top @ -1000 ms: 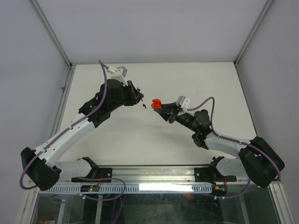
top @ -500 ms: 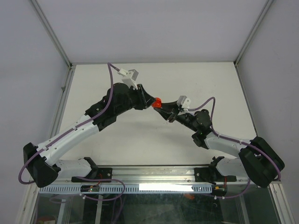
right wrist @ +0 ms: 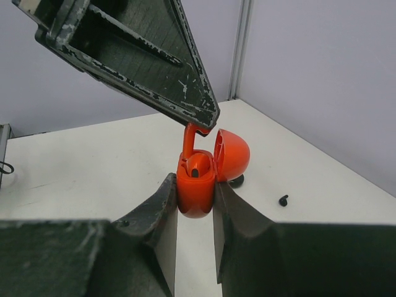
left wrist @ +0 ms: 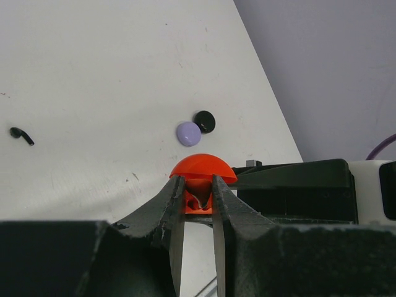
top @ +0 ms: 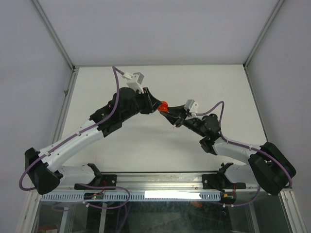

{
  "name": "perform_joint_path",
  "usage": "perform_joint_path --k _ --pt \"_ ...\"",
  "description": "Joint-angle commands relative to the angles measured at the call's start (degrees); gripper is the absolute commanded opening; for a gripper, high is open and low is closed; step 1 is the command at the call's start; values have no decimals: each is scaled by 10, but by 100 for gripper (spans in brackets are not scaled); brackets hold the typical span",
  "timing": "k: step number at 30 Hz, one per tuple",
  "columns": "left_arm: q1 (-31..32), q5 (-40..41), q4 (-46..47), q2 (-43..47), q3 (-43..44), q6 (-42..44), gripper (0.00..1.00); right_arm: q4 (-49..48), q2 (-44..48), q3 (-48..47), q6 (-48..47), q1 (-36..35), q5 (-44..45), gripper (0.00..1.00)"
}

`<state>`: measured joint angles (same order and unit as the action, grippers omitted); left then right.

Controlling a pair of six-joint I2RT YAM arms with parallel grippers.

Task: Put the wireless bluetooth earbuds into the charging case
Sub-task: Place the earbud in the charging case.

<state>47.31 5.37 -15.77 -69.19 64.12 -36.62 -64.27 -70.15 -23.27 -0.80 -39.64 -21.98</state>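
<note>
My right gripper (right wrist: 195,184) is shut on the body of a red charging case (right wrist: 197,185), which it holds upright with its lid (right wrist: 232,154) swung open. One red earbud (right wrist: 198,166) sits in a slot. My left gripper (left wrist: 198,180) is shut on a second red earbud (left wrist: 199,199), just above the case. In the right wrist view its stem (right wrist: 189,141) reaches down from the left fingers (right wrist: 154,68) into the case's mouth. In the top view both grippers meet at the red case (top: 164,107) mid-table.
A pale purple round case (left wrist: 189,133) and a black round case (left wrist: 204,121) lie side by side on the white table (left wrist: 93,74). A loose black earbud (left wrist: 21,135) lies further off. Grey walls enclose the table.
The left arm has swung right from mid-left of the table until its gripper met the red case. The right arm holds still.
</note>
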Motion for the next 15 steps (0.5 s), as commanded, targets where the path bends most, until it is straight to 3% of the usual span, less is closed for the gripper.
perform_joint_path --k 1,15 --pt "6 23 34 21 2 13 21 -42 4 -18 -2 -4 -5 0" --pt "17 34 19 10 -6 18 21 -48 5 -15 3 -4 -3 0"
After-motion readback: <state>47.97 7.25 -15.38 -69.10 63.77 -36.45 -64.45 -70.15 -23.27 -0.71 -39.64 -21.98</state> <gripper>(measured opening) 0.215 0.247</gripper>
